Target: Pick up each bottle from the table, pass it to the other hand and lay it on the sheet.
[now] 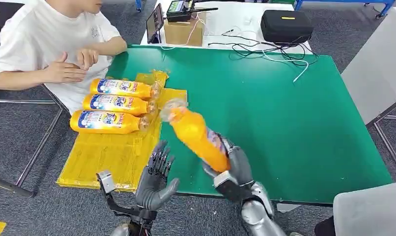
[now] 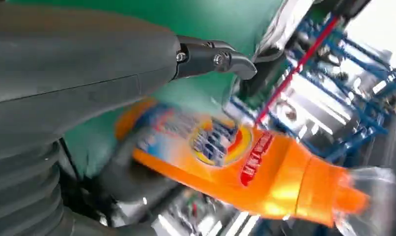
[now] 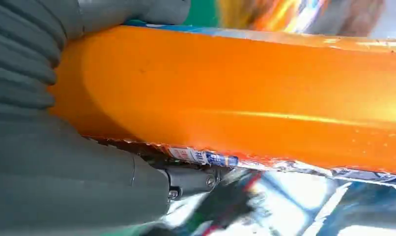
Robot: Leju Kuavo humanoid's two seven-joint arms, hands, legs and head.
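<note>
The right hand (image 1: 234, 167) holds an orange bottle (image 1: 198, 135) by its bottom end. The bottle is up in the air over the near part of the green table (image 1: 284, 123). It leans away from the hand, with its clear cap pointing far and to the left, over the edge of the yellow sheet (image 1: 112, 157). It looks blurry. In the right wrist view the orange bottle (image 3: 245, 93) sits tight against the grey hand (image 3: 63, 167).

The left hand (image 1: 156, 179) is near the bottle, just to its left, at the near edge of the table. Its fingers are spread wide and it holds nothing. In the left wrist view the bottle (image 2: 235, 162) is close beside this hand, with its bright label showing.

Three more orange bottles (image 1: 115, 103) lie on their sides in a row on the far part of the sheet, caps pointing right.

A person in a white shirt (image 1: 43, 39) sits at the far left of the table, with hands (image 1: 70, 66) close to the sheet.
</note>
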